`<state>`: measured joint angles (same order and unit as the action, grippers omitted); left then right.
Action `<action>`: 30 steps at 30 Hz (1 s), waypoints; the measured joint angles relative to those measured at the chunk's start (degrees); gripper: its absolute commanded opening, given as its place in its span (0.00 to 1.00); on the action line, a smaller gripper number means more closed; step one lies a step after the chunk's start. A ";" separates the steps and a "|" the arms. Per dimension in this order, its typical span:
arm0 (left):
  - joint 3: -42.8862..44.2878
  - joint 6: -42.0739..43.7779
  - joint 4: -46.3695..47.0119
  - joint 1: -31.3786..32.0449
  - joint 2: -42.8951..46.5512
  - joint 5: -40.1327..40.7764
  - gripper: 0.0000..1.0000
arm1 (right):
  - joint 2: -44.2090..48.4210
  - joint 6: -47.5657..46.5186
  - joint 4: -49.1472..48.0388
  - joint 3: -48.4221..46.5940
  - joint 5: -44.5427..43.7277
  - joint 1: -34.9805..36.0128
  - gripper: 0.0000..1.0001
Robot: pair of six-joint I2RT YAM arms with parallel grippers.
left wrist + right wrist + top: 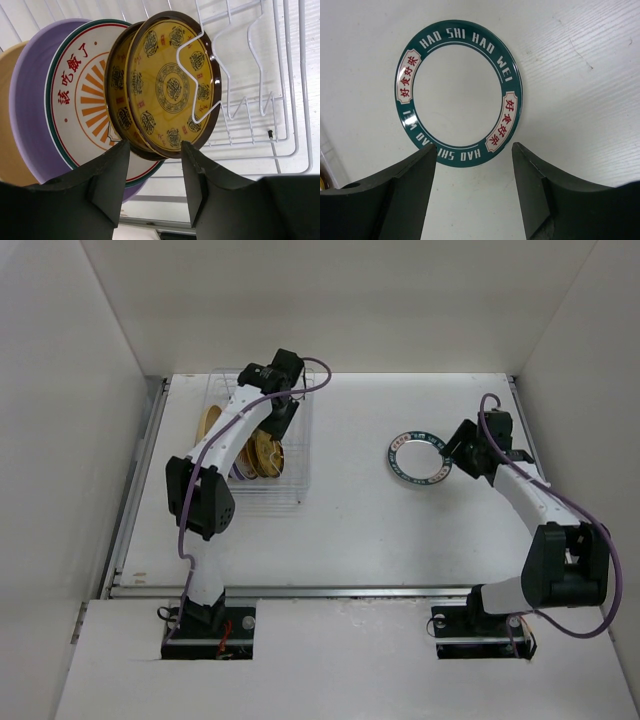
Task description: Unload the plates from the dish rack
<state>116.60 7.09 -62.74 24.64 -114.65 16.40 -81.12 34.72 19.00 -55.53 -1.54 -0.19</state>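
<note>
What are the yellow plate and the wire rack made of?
The yellow plate looks like glossy melamine plastic or glazed ceramic. It has a printed pattern and a soft shine, but I can't tell which it is. The rack looks like metal wire with a smooth white coating, going by its thin bent rods.

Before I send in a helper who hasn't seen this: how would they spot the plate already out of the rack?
Look right of the wire dish rack, on the white table. One plate lies flat: white centre, dark-teal rim lettered HAO SHI HAO WEI, while its neighbours stand racked.
</note>
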 measured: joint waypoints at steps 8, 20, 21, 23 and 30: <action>0.00 0.11 0.04 0.00 -1.53 1.62 0.41 | 1.05 -1.16 0.70 -0.02 -0.44 0.26 0.68; 0.00 -0.70 -0.17 -1.22 -6.47 4.59 0.28 | 3.69 -3.13 1.62 -0.02 -0.42 0.31 0.68; 0.00 -0.98 -0.22 -1.57 -6.64 4.26 0.23 | 3.74 -3.26 1.68 -0.02 -0.42 0.33 0.68; 0.00 -1.11 -0.39 -2.38 -6.73 3.63 0.03 | 3.85 -3.50 1.86 -0.02 -0.42 0.39 0.68; 1.44 -4.35 0.72 -3.93 -6.40 -0.02 0.00 | 4.74 -4.22 2.16 -0.02 -0.39 1.18 0.68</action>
<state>118.04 2.74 -62.02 20.71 -121.05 16.38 -76.38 30.50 21.17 -55.55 -1.93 0.99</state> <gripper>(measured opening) 0.055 0.676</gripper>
